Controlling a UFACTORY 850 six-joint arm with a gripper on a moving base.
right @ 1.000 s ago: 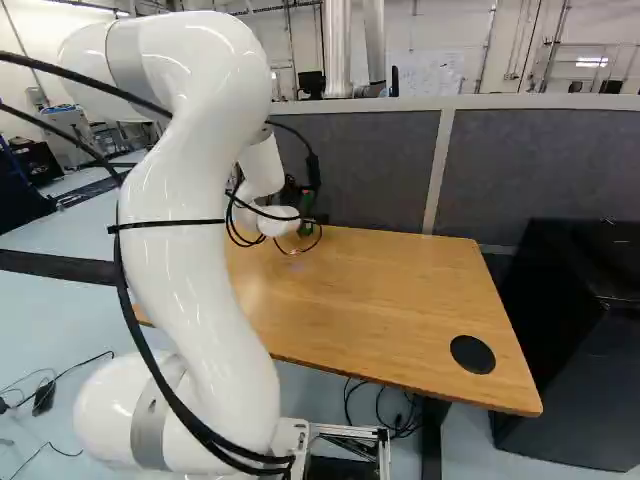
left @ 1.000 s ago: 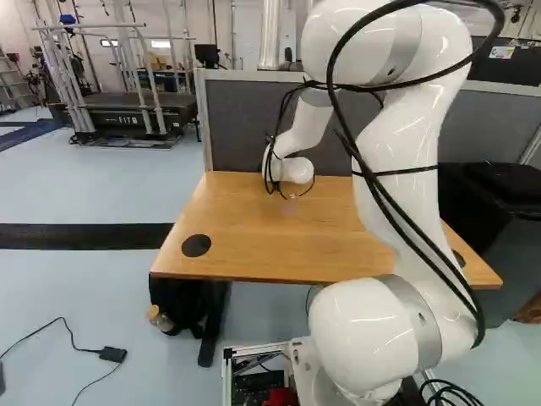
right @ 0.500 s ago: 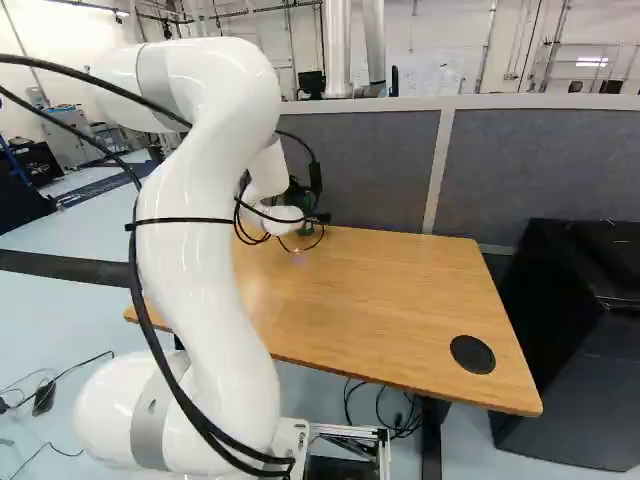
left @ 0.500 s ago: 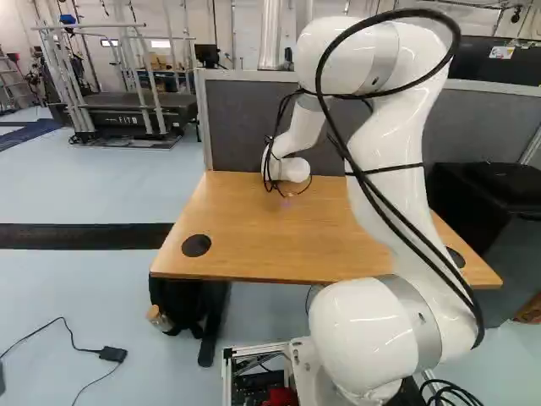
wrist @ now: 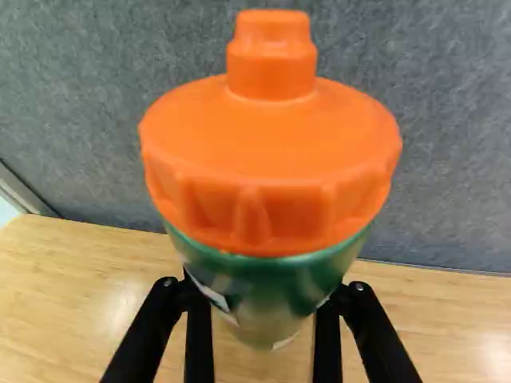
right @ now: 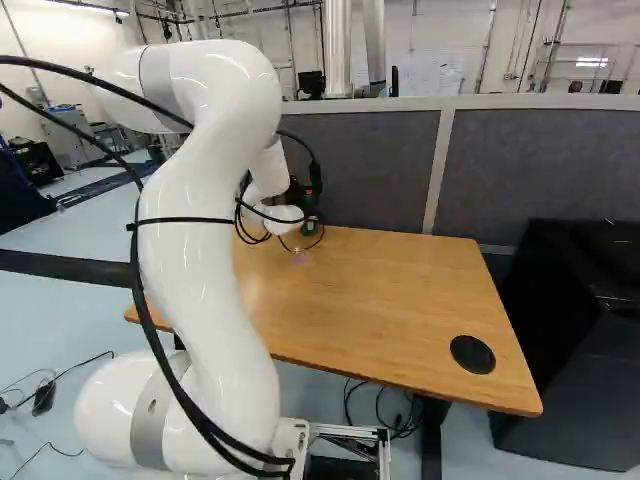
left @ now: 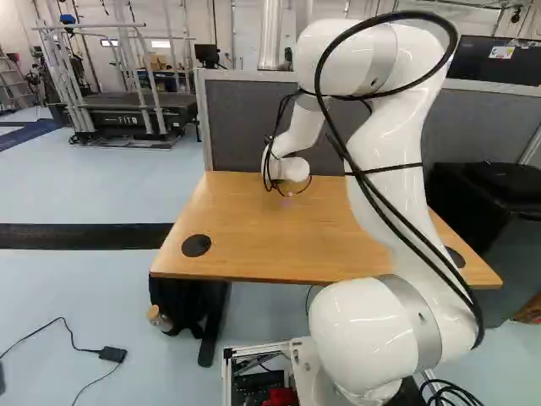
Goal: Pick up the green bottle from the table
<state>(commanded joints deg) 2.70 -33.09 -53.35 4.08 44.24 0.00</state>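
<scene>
Wooden table (right: 390, 310); green bottle (wrist: 263, 279) gripped.

A pale wooden worktop (right: 390, 290) stood on a light blue-grey floor (left: 93, 194), with one round dark cover (left: 196, 245) near its front left corner and another near its front right. Behind its far edge ran a grey partition (right: 540, 160) with a pale frame. Beyond its right edge stood a black cabinet (right: 570, 345). A dark strip (left: 84, 235) crossed the floor to the worktop's left. Well beyond the far left corner, a treadmill (left: 127, 108) sat among metal rails (left: 89, 26). A silvery duct (left: 269, 34) rose before the white wall (right: 440, 30), and light gleamed softly on the wood.
</scene>
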